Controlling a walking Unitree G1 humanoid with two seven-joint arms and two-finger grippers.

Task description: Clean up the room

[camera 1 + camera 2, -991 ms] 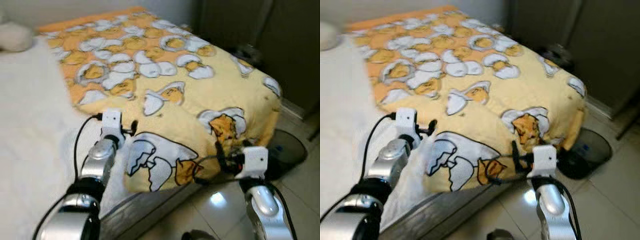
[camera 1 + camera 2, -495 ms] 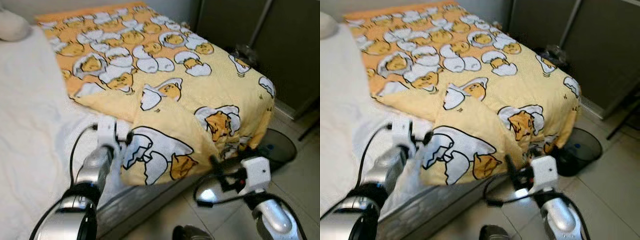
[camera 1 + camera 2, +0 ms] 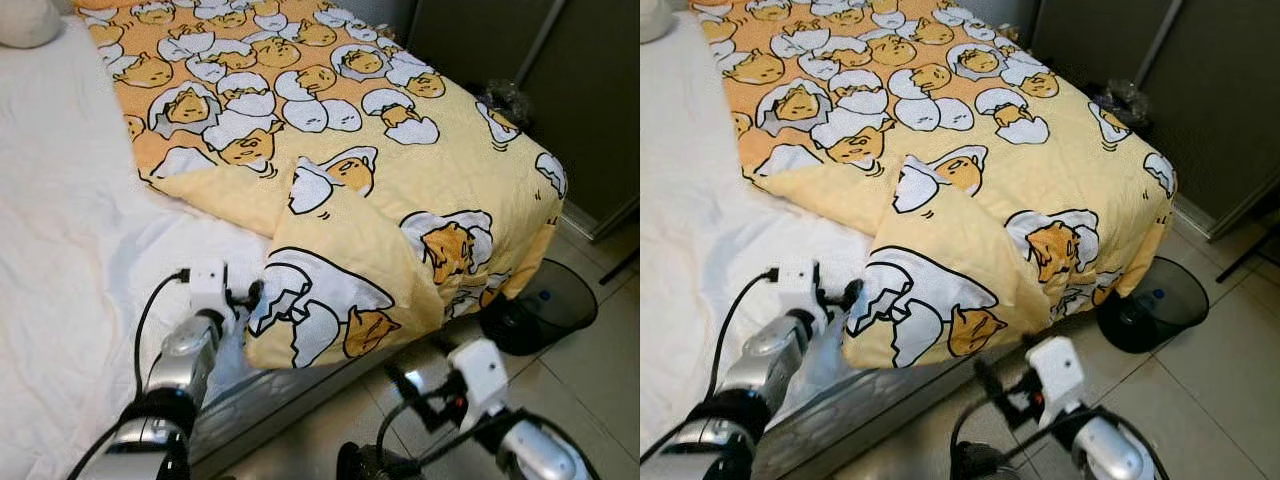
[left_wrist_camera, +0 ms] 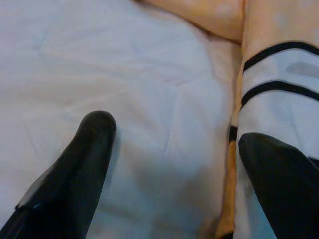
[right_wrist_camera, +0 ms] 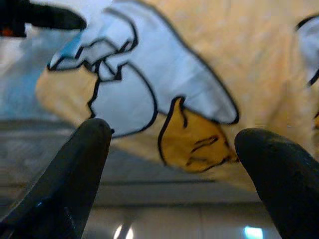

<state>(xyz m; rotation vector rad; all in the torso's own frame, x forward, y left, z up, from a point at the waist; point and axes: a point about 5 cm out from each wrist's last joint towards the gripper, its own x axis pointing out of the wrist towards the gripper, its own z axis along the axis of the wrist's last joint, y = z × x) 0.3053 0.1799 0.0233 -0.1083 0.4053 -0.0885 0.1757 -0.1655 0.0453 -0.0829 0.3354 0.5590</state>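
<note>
Over by the bed's far corner, a round black waste bin stands on the pale tiled floor [image 3: 600,370], and behind it dark cabinet doors [image 3: 590,90] close off the wall, with a crumpled dark bag [image 3: 505,98] tucked at their foot

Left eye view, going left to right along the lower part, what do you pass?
White sheet → left tool → yellow egg-print blanket → right tool → round black waste bin.
</note>
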